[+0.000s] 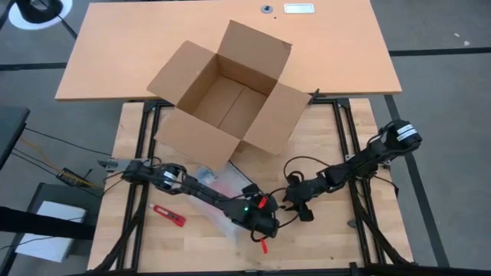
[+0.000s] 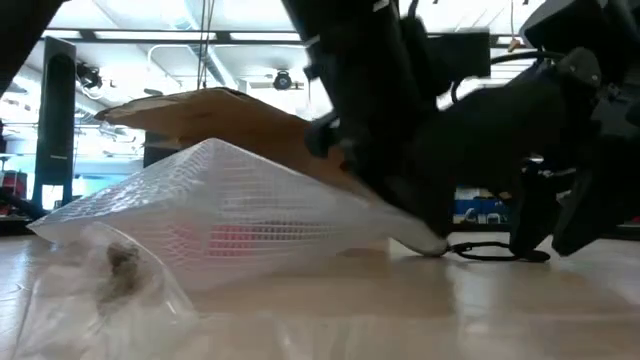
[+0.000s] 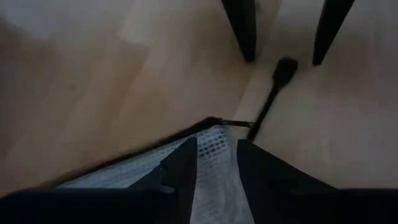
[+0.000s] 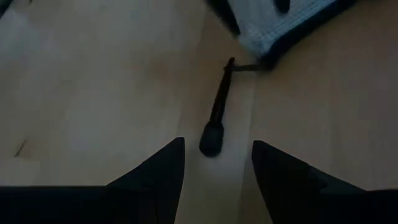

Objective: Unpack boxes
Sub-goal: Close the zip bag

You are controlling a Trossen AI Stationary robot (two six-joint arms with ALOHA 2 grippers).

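Carton (image 1: pixel 226 96): plain brown corrugated box, open, all four flaps spread outward, inside looks bare. It sits at the far side of the work area, straddling the butcher-block table (image 1: pixel 337 142) and the tan desk (image 1: pixel 115 54) behind it. No print or label readable on it; clear of both grippers.

Mesh pouch (image 2: pixel 225 225): white mesh with a dark edge, something pink inside, lying on the table in front of the carton among clear plastic (image 2: pixel 110 290). No legible writing.

Left gripper (image 3: pixel 216 171): near front centre of the table, fingers part open around the corner of the mesh pouch, mesh not pinched between them.

Right gripper (image 4: pixel 216 168): just beside the left one, low over the table, fingers apart, holding nothing. A black zipper pull (image 4: pixel 214 134) on its cord lies on the wood ahead of the fingers, trailing from the pouch corner.

Red tool (image 1: pixel 169 215) lies on the table near the left arm, apart from the pouch. White label (image 1: pixel 298 8) on the desk's far edge: text too small to read.
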